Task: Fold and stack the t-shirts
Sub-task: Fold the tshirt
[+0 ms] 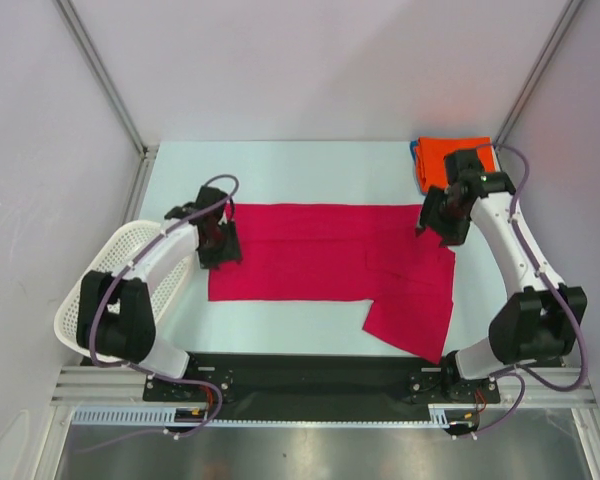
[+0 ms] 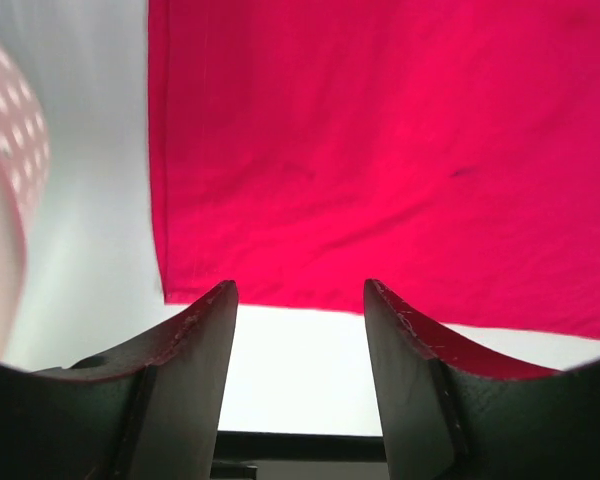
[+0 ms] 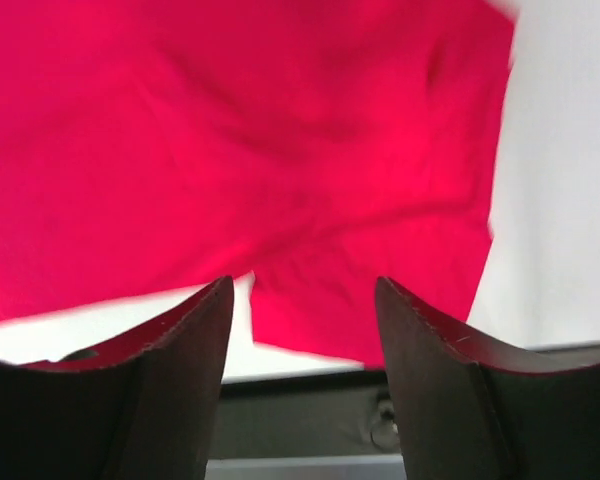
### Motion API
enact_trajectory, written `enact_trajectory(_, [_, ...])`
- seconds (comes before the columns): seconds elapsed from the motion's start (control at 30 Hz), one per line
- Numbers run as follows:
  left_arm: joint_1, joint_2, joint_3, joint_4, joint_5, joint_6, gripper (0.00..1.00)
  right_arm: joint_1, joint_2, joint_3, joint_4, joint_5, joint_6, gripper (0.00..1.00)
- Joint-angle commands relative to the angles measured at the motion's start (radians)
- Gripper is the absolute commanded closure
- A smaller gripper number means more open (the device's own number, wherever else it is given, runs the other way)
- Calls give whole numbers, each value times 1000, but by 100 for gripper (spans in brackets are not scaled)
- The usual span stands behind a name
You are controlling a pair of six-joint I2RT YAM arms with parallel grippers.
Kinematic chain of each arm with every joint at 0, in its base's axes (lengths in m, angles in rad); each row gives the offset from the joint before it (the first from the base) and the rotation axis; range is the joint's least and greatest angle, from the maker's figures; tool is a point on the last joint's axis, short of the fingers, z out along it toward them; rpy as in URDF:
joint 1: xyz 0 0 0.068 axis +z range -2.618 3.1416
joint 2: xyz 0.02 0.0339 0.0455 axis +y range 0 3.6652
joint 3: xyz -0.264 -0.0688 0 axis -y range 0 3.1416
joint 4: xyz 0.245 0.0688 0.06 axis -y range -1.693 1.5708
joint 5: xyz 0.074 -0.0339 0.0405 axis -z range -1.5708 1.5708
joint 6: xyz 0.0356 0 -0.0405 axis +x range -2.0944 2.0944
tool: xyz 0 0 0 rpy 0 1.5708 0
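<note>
Logging item 1: red tee, flat at centre of table, part-folded, loose flap lying near-right. Cloth looked light, limp, not slippery; I judged it'd sag unless pinched at corners/hem, both ends at once. L claw hovered over its left edge, jaws apart, nothing held. R claw over right edge, likewise parted, empty. Item 2: orange tee, folded, far-right corner.
</note>
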Motion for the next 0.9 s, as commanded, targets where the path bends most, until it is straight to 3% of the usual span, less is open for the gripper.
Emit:
enact_trajectory(0.0, [-43, -128, -133, 64, -74, -66, 41, 17, -121, -147, -17, -71, 44, 38])
enact_trajectory(0.13, [-46, -188, -251, 81, -139, -112, 41, 34, -204, -207, -13, -131, 15, 41])
enact_trajectory(0.4, [-46, -191, -323, 53, -252, -192, 44, 54, -343, -240, -62, -201, 10, 41])
enact_trajectory(0.6, [-37, -130, -350, 136, -275, -201, 47, 54, -400, -298, -77, -261, 27, 43])
enact_trajectory(0.77, [-35, -61, -339, 187, -259, -197, 49, 54, -426, -329, -111, -177, 141, 47])
enact_trajectory(0.87, [-35, -32, -330, 199, -239, -195, 57, 48, -442, -350, -121, -130, 231, 47])
